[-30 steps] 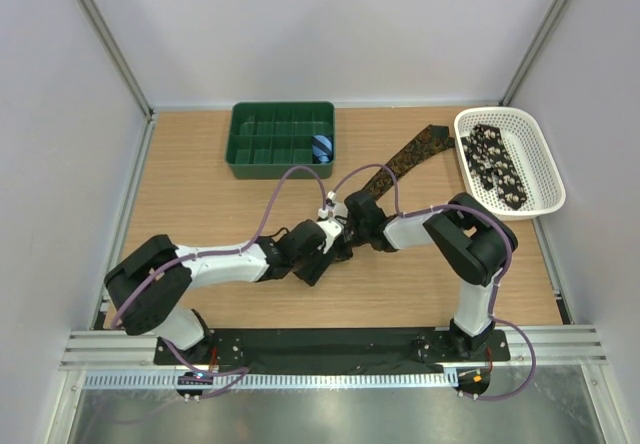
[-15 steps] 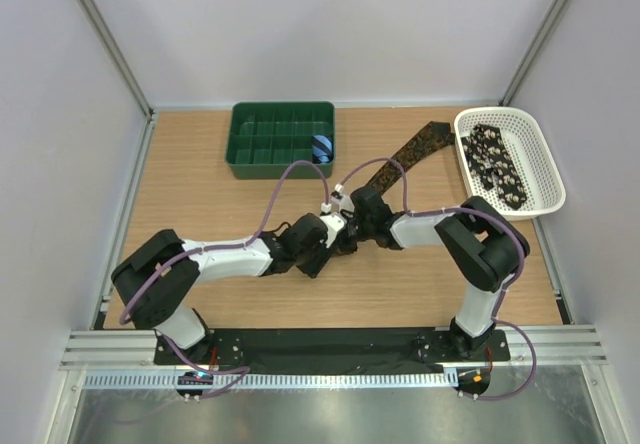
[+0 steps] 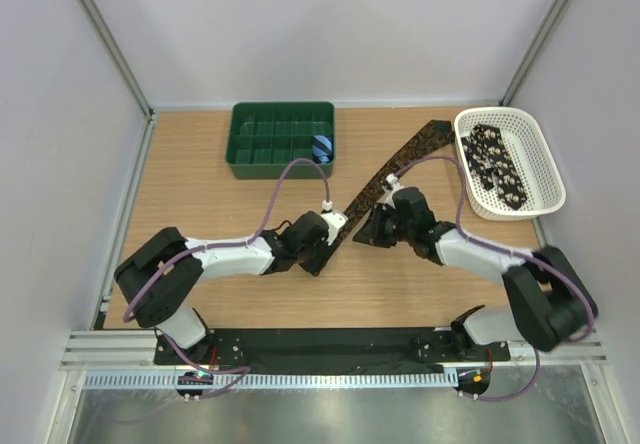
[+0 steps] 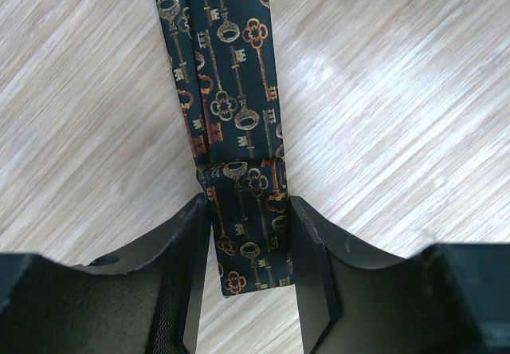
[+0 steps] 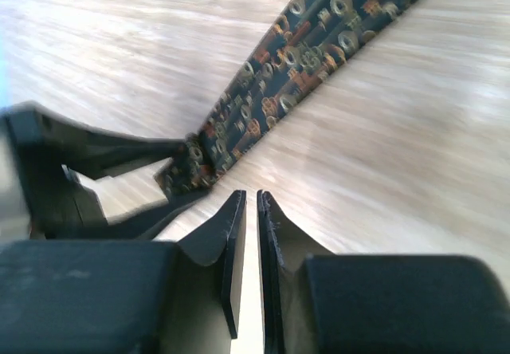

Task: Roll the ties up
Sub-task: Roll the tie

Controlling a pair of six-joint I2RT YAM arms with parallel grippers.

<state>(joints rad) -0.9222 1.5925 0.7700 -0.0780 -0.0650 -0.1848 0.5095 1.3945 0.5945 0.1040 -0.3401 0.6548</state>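
Note:
A dark tie (image 3: 395,164) patterned with tan-orange keys lies slanted across the table, from beside the basket down to the middle. Its near end is folded over. My left gripper (image 3: 328,246) straddles that fold. In the left wrist view the tie (image 4: 231,91) runs away from my left gripper (image 4: 249,202), and both pads press its edges. My right gripper (image 3: 360,232) hangs just right of the fold. In the right wrist view my right gripper (image 5: 251,194) is open by a narrow slit, empty, with the tie (image 5: 319,59) ahead. A second tie (image 3: 495,164), black with pale spots, lies in the basket.
A white mesh basket (image 3: 545,154) stands at the back right. A green compartment tray (image 3: 236,144) stands at the back centre with a small blue striped roll (image 3: 321,147) in its right cell. The left gripper's fingers (image 5: 103,163) show at left in the right wrist view.
My right arm has drawn back to the right, away from the fold, and its jaws have parted a little. My left gripper has narrowed onto the tie's folded end.

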